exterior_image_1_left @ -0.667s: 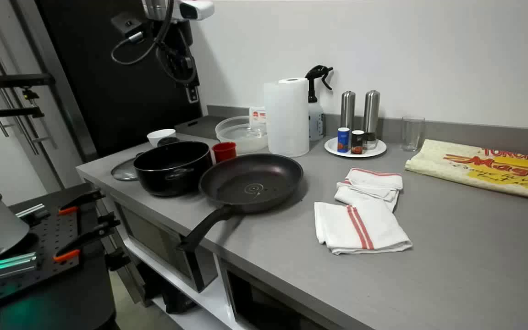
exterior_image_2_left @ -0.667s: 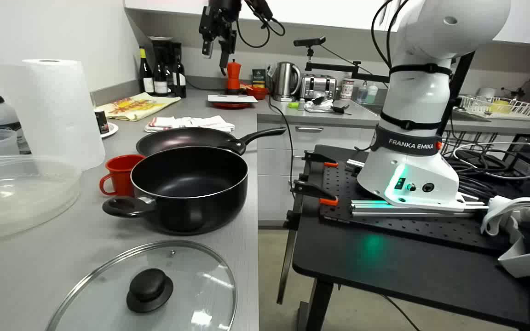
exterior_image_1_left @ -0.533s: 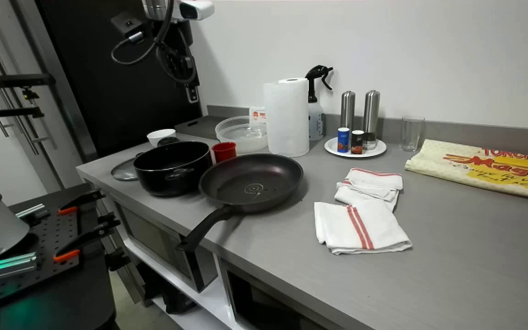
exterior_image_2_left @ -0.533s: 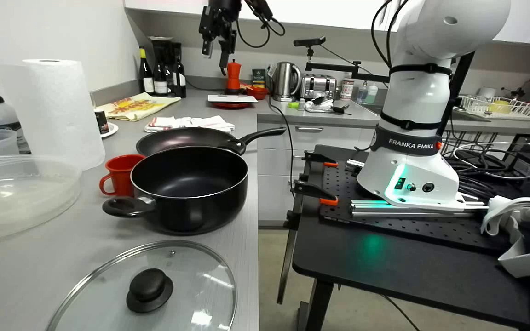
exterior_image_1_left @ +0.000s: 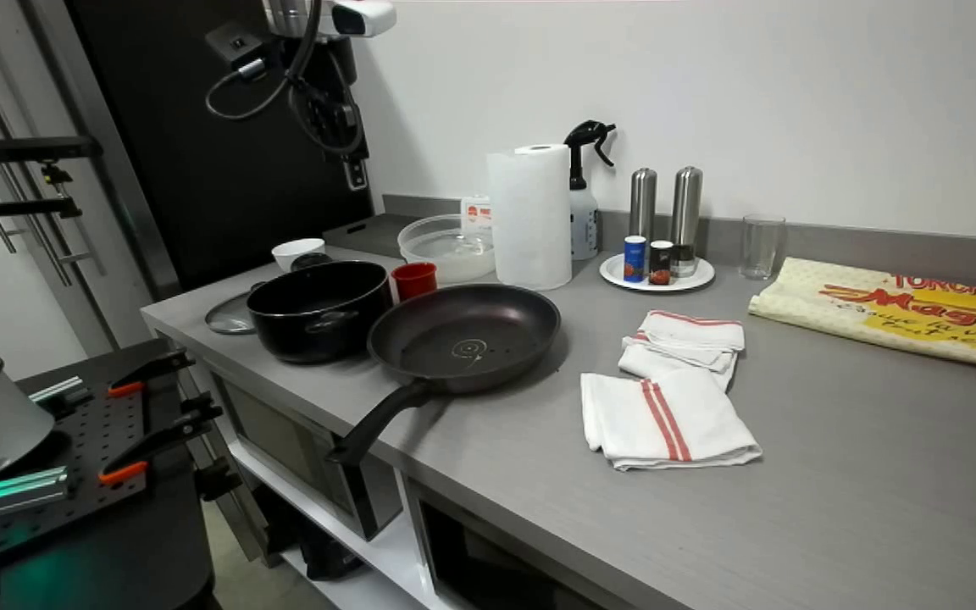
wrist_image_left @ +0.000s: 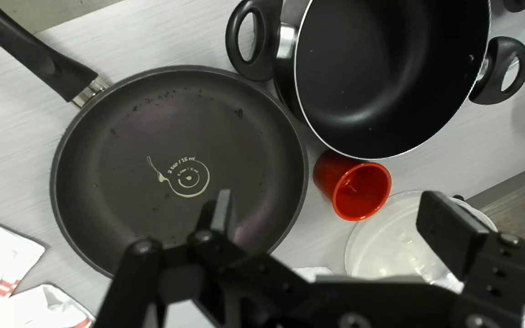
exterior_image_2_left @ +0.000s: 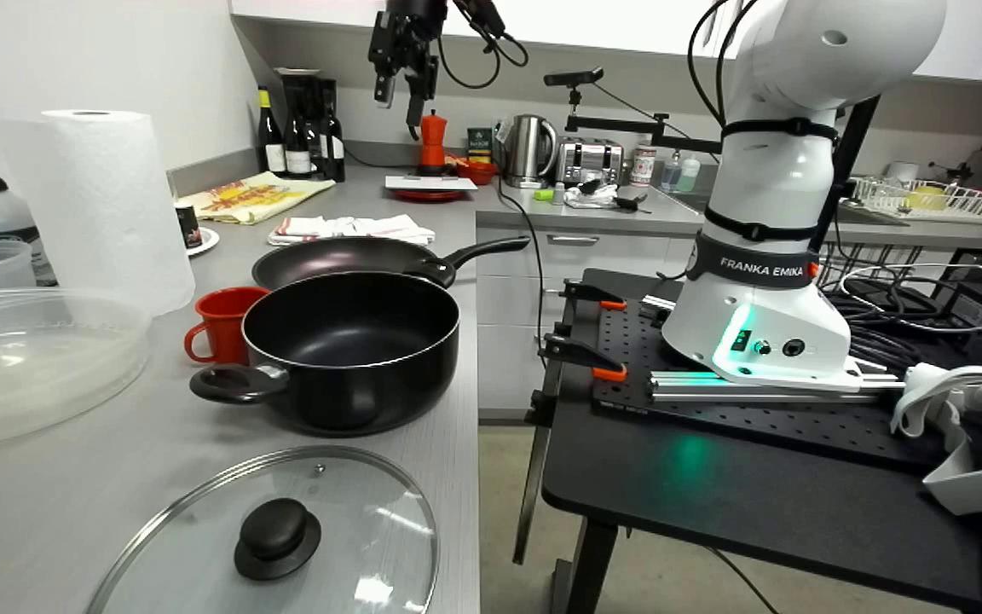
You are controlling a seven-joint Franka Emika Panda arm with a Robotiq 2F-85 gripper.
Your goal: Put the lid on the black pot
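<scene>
— Start at the pincer (wrist_image_left: 326, 209). Spread or pressed together?
— Spread wide, hanging high above the worktop (exterior_image_1_left: 844, 474).
— And in the wrist view, partly behind it?
— A frying pan (wrist_image_left: 180, 164), with handle (wrist_image_left: 39, 55) reaching over the front edge.
— Further out?
— A red mug (wrist_image_left: 358, 191), then the black pot (exterior_image_2_left: 355, 388), upright just beside the frying pan, near the same edge.
— And the lid (exterior_image_2_left: 276, 537)?
— Flat on the worktop, just beside the black pot, near a front corner.
</scene>
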